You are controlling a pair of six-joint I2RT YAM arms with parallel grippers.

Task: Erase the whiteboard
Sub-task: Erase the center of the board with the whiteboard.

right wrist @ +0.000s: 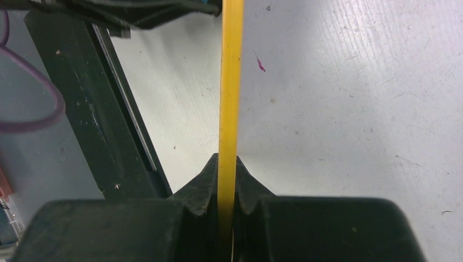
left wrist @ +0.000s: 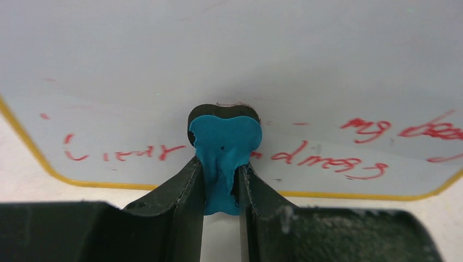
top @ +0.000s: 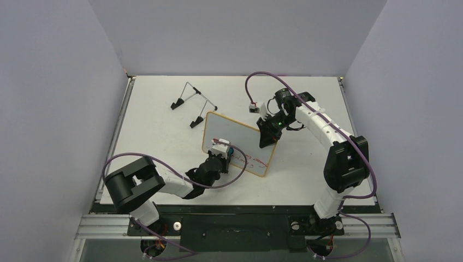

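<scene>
The whiteboard (top: 235, 140) stands tilted off the table near the middle, its yellow rim (right wrist: 230, 82) pinched edge-on between the jaws of my right gripper (top: 268, 136), which is shut on it. Its upper part is white; red handwriting (left wrist: 327, 162) runs along the lower strip. My left gripper (left wrist: 221, 185) is shut on a small blue eraser (left wrist: 225, 147), whose dark pad presses against the board's face just above the writing. In the top view the left gripper (top: 221, 154) meets the board (left wrist: 229, 54) at its lower middle.
A thin wire stand with black feet (top: 192, 103) sits on the table behind the board, toward the left. Purple cables loop from both arms. Grey walls close the table on three sides; a black rail (right wrist: 93, 109) runs beside the table in the right wrist view.
</scene>
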